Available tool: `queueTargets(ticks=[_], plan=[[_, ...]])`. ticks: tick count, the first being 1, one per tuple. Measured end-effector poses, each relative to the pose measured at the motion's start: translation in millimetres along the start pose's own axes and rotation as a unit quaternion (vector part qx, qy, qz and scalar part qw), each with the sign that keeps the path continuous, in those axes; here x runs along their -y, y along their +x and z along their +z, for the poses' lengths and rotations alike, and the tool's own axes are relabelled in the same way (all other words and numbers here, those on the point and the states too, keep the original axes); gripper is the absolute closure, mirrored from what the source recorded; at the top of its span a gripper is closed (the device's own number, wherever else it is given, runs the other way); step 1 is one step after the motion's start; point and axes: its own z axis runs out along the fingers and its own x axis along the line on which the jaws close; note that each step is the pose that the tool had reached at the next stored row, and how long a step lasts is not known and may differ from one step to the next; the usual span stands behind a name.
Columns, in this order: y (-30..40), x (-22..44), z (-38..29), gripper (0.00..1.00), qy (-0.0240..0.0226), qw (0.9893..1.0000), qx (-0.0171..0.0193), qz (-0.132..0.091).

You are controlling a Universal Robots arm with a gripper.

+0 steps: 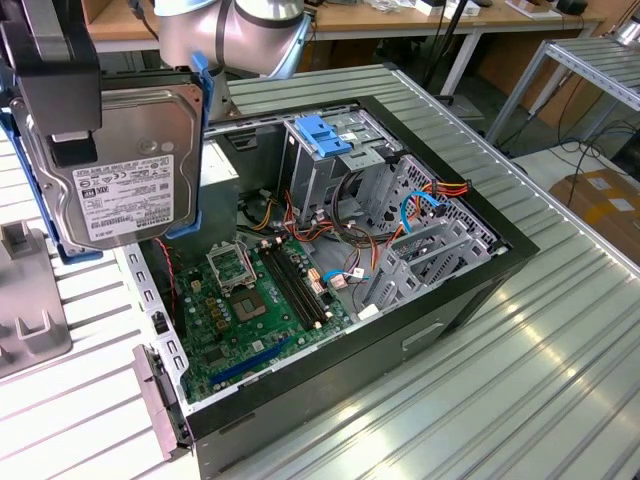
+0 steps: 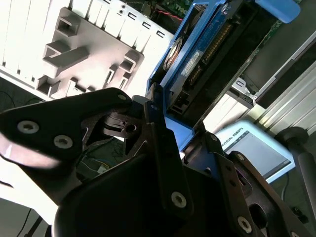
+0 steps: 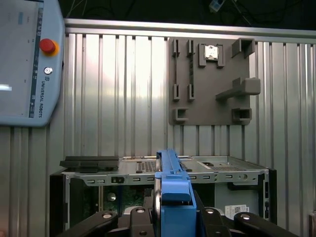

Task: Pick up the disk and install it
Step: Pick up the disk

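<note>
- Exterior view: gripper (image 1: 68,140) pinches the disk (image 1: 120,170) across its flat faces. The disk is upright and aloft with its label side to the camera, at the left edge of the open case (image 1: 500,250). The cage (image 1: 325,150) stands inside, apart from the disk. Bare table (image 1: 500,390) lies right of the case.
- Second wrist view: black fingers (image 2: 160,143) are clamped on the blue rail. The disk (image 2: 207,54) hangs free of the fixture plate (image 2: 94,44); the pendant (image 2: 252,143) lies beyond.
- First wrist view: the disk (image 3: 173,197) is seen edge-on between the jaws, above the case rim (image 3: 197,170). Ribbed table separates the rim from the fixture plate (image 3: 207,106) and the pendant (image 3: 24,59).
</note>
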Motion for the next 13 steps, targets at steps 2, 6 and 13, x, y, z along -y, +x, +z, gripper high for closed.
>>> queueTargets(ticks=[2, 6, 13], plan=[[1.5, 0.0, -0.1, 0.63, 0.0000, 1.0000, 0.0000, 0.000], [5.7, 0.1, -0.4, 0.63, 0.0000, 1.0000, 0.0000, 0.000], [10.9, 0.1, -0.9, 0.63, 0.0000, 1.0000, 0.0000, 0.000]])
